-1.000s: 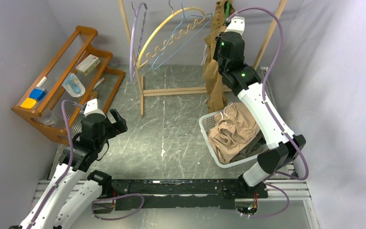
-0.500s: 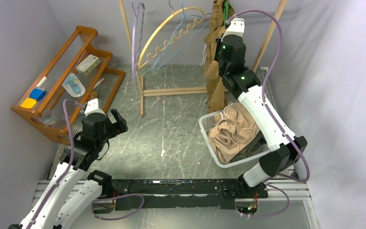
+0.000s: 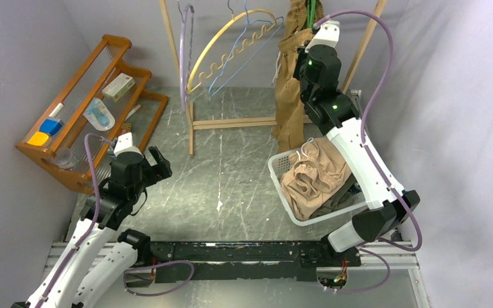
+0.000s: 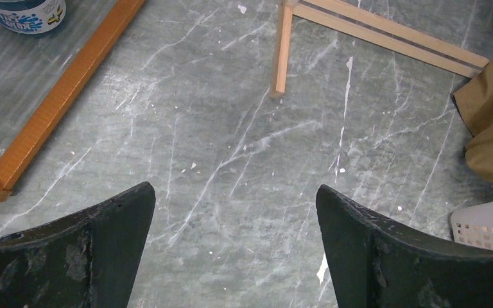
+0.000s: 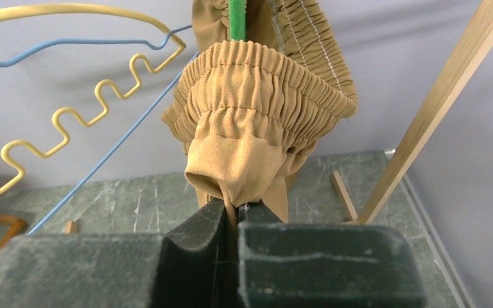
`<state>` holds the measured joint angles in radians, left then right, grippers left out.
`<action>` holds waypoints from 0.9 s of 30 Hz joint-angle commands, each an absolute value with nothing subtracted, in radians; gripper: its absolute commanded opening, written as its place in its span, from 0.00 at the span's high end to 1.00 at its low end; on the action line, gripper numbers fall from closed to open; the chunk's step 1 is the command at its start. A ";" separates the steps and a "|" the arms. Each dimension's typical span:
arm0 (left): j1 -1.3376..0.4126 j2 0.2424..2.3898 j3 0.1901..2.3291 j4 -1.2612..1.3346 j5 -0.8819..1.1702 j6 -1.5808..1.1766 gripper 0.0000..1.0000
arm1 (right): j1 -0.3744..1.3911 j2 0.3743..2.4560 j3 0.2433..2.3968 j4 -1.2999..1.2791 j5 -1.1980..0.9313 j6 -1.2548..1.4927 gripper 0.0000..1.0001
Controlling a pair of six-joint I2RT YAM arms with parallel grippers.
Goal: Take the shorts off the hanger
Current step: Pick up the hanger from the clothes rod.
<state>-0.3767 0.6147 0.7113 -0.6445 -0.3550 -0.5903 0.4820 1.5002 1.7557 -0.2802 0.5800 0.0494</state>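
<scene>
Tan-brown shorts (image 3: 289,96) hung at the wooden rack (image 3: 244,122) in the top view, the right jaws hidden behind their wrist. Beige shorts (image 3: 314,170) filled a white basket (image 3: 275,168). The left wrist view showed the left jaws wide apart over bare tabletop (image 4: 231,128). The right wrist view showed the right jaws clamped on a fold below the shorts' waistband, under a green hanger (image 5: 236,19) cut off by the frame.

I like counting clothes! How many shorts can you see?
3: tan shorts on the green hanger, pinched by the right gripper; beige ones in the basket; olive ones beneath. More may be hidden.
</scene>
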 commanded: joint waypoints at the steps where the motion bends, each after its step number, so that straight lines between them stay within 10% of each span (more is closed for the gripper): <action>1: -0.379 0.613 0.742 -0.648 -0.364 -0.579 0.01 | 0.483 1.459 1.787 -0.264 0.572 0.096 1.00; 27: -0.379 0.609 0.733 -0.632 -0.380 -0.580 0.01 | 0.483 1.169 1.224 -0.400 0.231 0.334 1.00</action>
<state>-0.3767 0.6212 0.7116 -0.6483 -0.3561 -0.5903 0.4820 1.2182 1.2968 -0.4023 0.3222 0.2642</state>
